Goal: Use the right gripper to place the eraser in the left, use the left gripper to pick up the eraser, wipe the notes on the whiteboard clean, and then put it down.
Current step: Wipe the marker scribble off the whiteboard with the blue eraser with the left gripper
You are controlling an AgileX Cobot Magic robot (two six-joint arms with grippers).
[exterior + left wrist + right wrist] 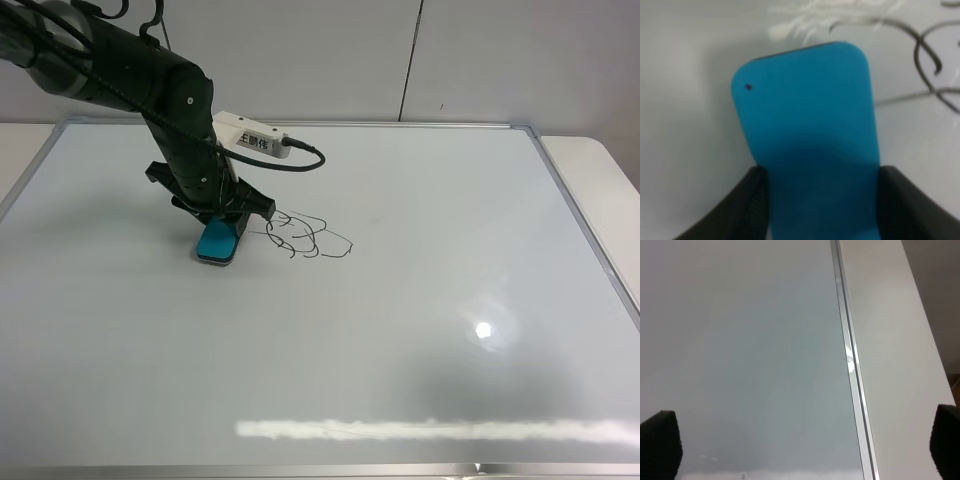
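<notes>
Exterior high view: my left gripper (pixel 222 215), black jaw under the white boxy wrist module, is clamped on the small teal-blue rounded-rectangle eraser (pixel 217 243). The eraser looks to sit felt-side down on the large glossy silver-framed whiteboard (pixel 400 330), left of centre. The thin black looping marker notes (pixel 305 238) lie just beside it, toward the view's right, with the nearest strokes almost at the jaw. The eraser's long axis runs roughly toward the near edge, and the scribble spreads across that axis, so I judge the wipe should go sideways, broad side leading. The right arm isn't in this view, so the left is the nearer one.

Left wrist view: both black fingers (pixel 747 200) pinch the eraser (pixel 807 130) on its long sides. The notes (pixel 930 60) lie off one long side.

Right wrist view: my right gripper (pixel 802 445) is spread wide and empty over the board's metal frame (pixel 852 390), with no eraser or notes in sight.
</notes>
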